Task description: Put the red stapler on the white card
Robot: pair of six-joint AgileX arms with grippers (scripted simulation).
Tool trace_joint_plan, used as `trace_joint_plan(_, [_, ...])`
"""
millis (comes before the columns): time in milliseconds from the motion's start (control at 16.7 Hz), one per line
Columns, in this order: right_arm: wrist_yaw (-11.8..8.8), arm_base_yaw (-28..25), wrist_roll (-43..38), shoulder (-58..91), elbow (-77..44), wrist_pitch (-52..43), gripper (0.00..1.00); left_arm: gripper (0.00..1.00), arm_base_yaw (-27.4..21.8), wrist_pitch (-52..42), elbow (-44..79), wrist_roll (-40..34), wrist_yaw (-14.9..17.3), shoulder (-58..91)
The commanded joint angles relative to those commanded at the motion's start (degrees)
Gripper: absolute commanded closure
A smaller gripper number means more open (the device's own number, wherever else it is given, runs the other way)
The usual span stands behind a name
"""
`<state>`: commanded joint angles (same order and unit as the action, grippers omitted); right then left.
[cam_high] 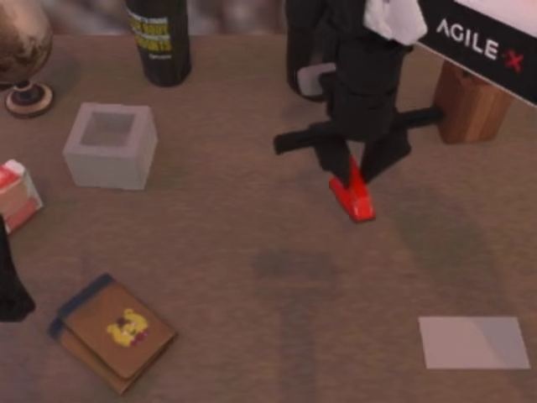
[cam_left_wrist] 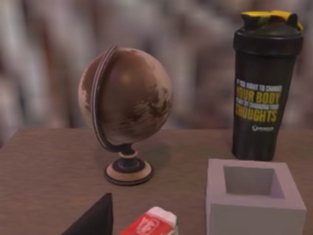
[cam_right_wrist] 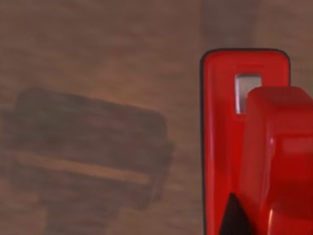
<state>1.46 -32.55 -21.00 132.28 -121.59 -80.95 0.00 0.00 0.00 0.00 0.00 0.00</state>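
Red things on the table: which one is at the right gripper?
The red stapler, glossy and wedge-shaped, held at the right gripper near mid-table. The red-and-white carton sits at the table's left edge.

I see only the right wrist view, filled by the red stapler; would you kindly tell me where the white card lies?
Observer: The card lies flat at the top view's lower right, apart from the stapler.
Operator: Is anything on it?
Observer: No, it is bare.
Operator: And the left arm?
Observer: The left arm is parked at the table's left edge, beside a carton.
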Motion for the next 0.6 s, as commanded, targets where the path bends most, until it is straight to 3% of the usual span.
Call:
trace_joint_plan(240, [2.5,-1.9,-17.7,-3.0,4.7,-0.9,1.0,0.0,0.0,0.0,0.0,0.0,0.0,0.0])
trace_joint_plan(600, [7.4,-5.3,-58.1,-10.0,17.4,-2.8,1.0,0.0,0.0,0.0,0.0,0.0,0.0,0.0])
